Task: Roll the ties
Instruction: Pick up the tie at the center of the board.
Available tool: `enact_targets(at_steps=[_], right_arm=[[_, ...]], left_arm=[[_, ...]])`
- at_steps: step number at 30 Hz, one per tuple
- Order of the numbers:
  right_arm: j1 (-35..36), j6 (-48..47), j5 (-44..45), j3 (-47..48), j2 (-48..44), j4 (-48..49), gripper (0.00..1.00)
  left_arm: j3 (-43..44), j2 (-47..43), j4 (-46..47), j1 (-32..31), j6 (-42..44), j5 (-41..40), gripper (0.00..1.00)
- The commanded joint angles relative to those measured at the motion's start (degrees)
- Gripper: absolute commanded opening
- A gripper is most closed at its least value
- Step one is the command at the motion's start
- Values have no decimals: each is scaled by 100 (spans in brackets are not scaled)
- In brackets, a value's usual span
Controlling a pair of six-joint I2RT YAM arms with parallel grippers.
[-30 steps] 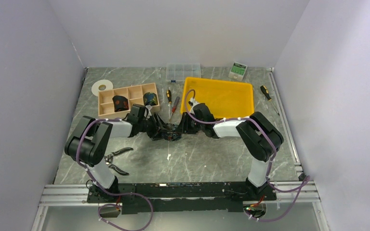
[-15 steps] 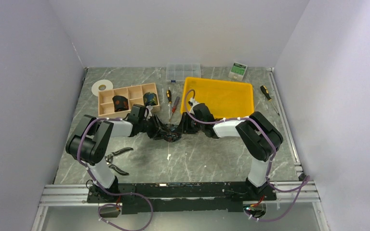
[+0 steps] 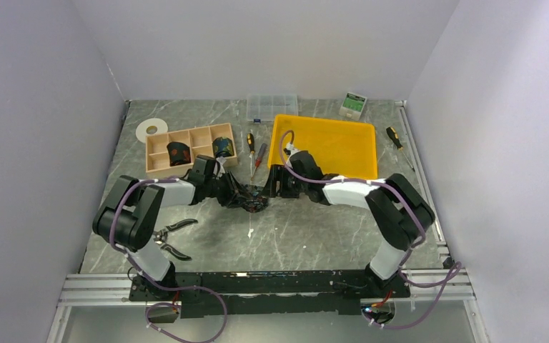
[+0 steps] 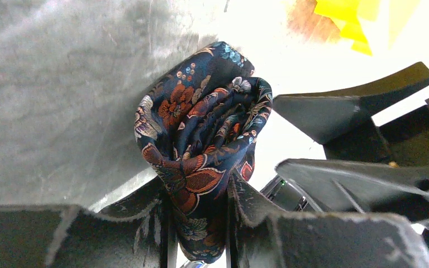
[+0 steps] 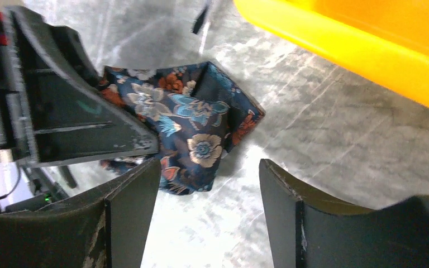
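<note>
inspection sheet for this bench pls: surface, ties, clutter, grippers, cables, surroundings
surface: grey marbled table, no spills seen
job's things: tie coiled at centre, on the table in the left wrist view; boxed ties, two coils in the wooden box
clutter: pliers near the left base; tape roll; screwdrivers; clear case; yellow tray; green packet
grippers: left gripper shut on the tie; right gripper open, beside the tie
cables: purple cables along both arms, looped below the bases
surroundings: plain walls on three sides; metal rail at the near edge
</note>
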Motion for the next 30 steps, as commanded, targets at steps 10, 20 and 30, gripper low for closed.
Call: enact_targets(at_steps=[10,20,30], right_arm=[[-4,-231,266,140,-1945,-756,74],[-32,-484,728,382,-2356,-1002,77],[290,-831,1204,2750,110,-1717,75]], left_arm=[[-19,-1339,-866,-26,262,79,3],[925,-3277,-3390,602,986,-338,3],[2664,-4214,-5476,1592,1788,-1321,3]])
